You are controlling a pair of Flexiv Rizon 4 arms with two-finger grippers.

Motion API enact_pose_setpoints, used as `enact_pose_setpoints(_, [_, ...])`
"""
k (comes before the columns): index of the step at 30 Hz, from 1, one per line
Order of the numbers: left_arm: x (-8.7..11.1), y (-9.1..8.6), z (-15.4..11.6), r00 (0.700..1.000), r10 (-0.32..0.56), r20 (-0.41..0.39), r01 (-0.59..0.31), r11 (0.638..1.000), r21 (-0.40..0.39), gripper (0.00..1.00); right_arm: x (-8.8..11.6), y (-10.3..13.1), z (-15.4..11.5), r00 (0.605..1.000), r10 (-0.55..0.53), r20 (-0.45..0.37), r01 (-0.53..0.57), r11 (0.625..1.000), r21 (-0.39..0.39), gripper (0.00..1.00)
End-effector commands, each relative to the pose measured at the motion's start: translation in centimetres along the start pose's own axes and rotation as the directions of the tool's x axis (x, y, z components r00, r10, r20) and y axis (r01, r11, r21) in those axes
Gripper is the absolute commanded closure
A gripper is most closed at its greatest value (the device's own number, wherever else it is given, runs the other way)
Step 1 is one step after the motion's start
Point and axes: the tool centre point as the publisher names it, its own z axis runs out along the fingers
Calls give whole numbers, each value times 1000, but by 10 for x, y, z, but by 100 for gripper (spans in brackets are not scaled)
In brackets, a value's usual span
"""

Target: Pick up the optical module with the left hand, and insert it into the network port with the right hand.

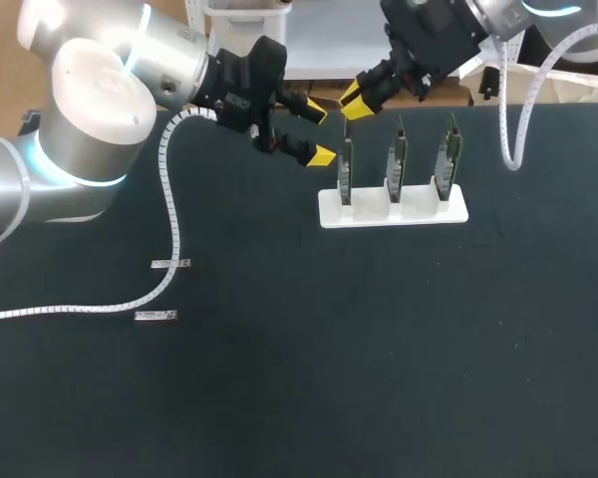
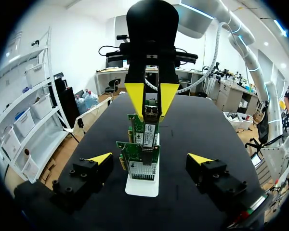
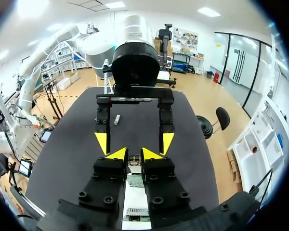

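Your right gripper (image 3: pixel 131 155) is clamping the small silver metal optical module (image 2: pixel 151 111) at the top of the leftmost upright green circuit card (image 1: pixel 346 171) in the white rack (image 1: pixel 419 212); your left gripper (image 1: pixel 319 133) is hanging beside that card, fingers spread wide

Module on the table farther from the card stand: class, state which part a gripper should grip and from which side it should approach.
Grip the module at mid-length, across its narrow width, coming straight down from above. It lies flat on the table, a slim bar, so probably only its long sides offer opposed faces. Mind the cable close by.
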Motion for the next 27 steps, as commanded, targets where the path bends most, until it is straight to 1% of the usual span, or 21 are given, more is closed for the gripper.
enact_pose_setpoints(1, [-1,1,1,1000,-2,-6,2,1000,2,0,1,2,0,1000,3,-5,-3,1000,6,100])
enact_pose_setpoints(14, [-1,1,1,1000,-2,-6,2,1000,2,0,8,1,6,1000,17,-24,-16,1000,27,100])
enact_pose_setpoints(26, [-1,1,1,1000,-2,-6,2,1000,2,0,11,0,10,999,20,-37,-19,1000,19,100])
enact_pose_setpoints(27, [-1,1,1,1000,-2,-6,2,1000,2,0,11,0,10,999,20,-37,-19,1000,20,41])
